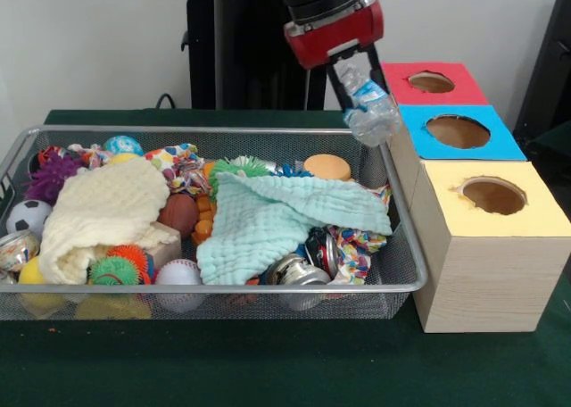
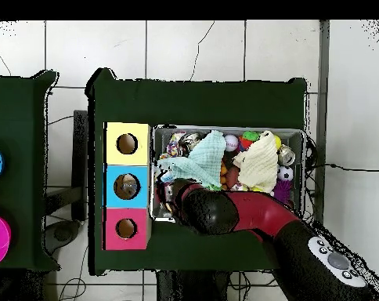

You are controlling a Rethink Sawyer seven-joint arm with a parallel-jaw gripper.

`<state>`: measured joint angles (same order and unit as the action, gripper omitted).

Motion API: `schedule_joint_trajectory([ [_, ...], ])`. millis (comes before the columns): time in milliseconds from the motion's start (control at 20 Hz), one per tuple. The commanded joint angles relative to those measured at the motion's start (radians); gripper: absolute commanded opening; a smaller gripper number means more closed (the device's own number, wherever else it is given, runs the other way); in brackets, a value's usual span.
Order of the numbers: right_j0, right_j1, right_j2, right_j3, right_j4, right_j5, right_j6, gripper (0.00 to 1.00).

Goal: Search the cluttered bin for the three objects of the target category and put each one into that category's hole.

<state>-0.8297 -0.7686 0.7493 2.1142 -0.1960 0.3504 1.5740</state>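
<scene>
gripper [image 1: 361, 90] clenched on a bottle [image 1: 368, 102] | bottle hung tilted over the bin's [image 1: 223, 132] 2 o'clock corner | blue box hole [image 1: 458, 131] was near, at 3 o'clock from the bottle

We've got the red-and-black arm [image 1: 332, 14] reaching down from above with its wrist tilted a bit, gripper [image 1: 361, 90] hanging up in the air, fingers clamped onto a crumpled plastic bottle [image 1: 370, 108].
</scene>
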Motion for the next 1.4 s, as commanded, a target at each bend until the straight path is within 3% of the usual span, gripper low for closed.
schedule_joint_trajectory([
  [50, -0.002, -0.062, 0.118, 0.115, 0.112, 0.058, 0.163, 0.00],
  [350, 0.028, -0.092, 0.115, 0.159, 0.166, 0.025, 0.199, 0.00],
  [1100, 0.239, 0.033, -0.189, 0.096, 0.086, -0.079, 0.205, 0.00],
  [1400, 0.270, 0.054, -0.228, 0.086, 0.103, -0.119, 0.200, 0.00],
])
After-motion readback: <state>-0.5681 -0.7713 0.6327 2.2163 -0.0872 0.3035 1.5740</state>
